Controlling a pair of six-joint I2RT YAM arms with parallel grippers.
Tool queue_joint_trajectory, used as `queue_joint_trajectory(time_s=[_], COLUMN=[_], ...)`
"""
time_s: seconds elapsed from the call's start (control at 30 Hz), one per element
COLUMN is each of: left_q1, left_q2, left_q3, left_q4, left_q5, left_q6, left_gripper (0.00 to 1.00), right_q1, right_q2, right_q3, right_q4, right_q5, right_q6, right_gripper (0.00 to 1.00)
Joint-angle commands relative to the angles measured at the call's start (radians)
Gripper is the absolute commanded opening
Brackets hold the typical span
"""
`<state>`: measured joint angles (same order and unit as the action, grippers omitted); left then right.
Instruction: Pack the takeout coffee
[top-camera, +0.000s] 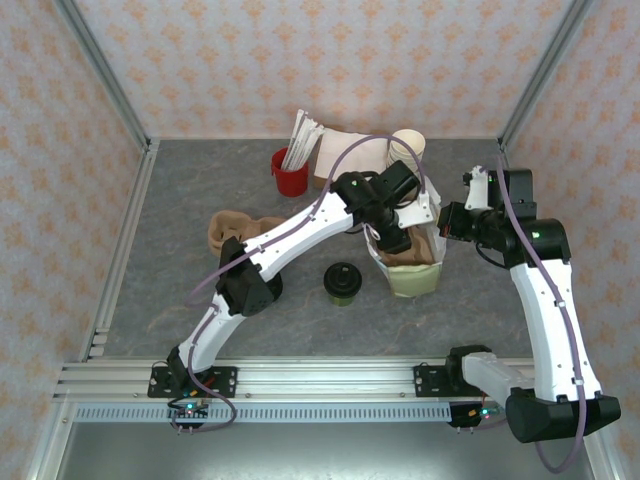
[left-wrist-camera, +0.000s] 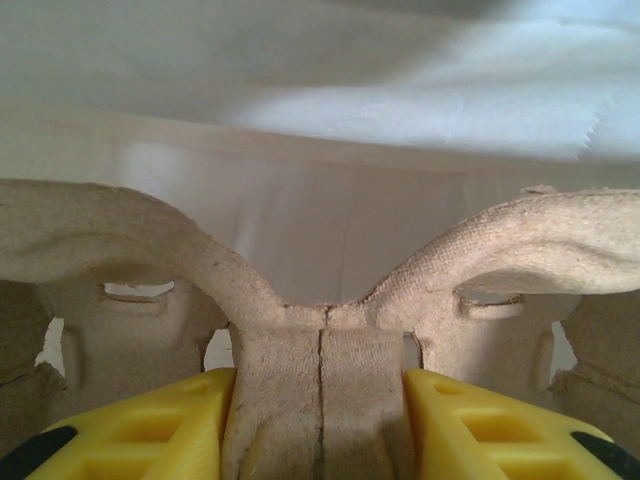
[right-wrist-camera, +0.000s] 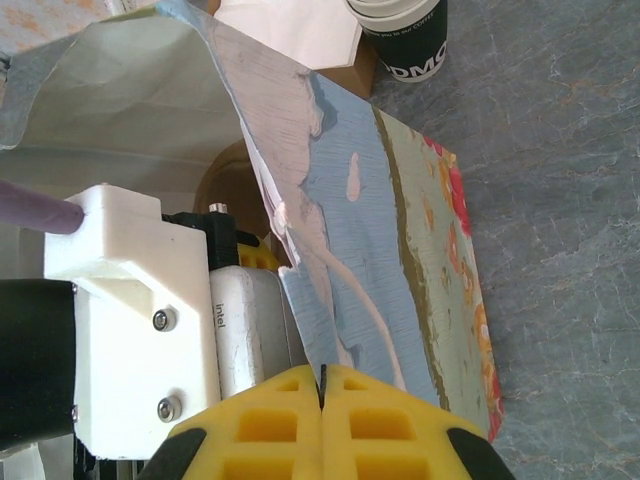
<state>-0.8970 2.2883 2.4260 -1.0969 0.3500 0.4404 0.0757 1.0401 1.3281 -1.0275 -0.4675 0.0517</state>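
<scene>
Grey stone-pattern table (top-camera: 180, 300), walled on the left, far and right sides, with a metal rail along the near edge. Takeout coffee (top-camera: 342, 283) stands upright near centre, lid on. Just right of it is a paper bag (top-camera: 412, 275), standing with its mouth open. Pile of pulp cup carriers (top-camera: 230, 232) left of centre. Far side: red cup (top-camera: 289, 180) holding white sticks, brown box (top-camera: 335, 155) with white paper on top, and cream paper cups (top-camera: 408, 148) stacked to its right.
</scene>
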Motion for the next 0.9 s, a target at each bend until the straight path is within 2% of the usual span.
queue_joint_trajectory(time_s=[0.0,0.33,0.87], left_q1=[-0.026,-0.042,-0.055], left_q2=[0.041,0.087,0.144], left_q3=[0.034,0.066,0.111], left_q4=[-0.053,-0.050,-0.030], left_q5=[-0.020,0.022,0.069], left_q6=[0.043,0.094,0.078], left_gripper=[0.45,0.45,0.46], right_q1=[-0.001,-0.001,0.000], right_q2=[-0.005,-0.011,-0.023], right_q3=[-0.008,-0.026,-0.050], right_q4=[0.060,0.031,0.047], right_q5=[0.000,0.102,0.124], right_q6=[0.018,0.002,0.016], right_gripper=[0.00,0.00,0.00])
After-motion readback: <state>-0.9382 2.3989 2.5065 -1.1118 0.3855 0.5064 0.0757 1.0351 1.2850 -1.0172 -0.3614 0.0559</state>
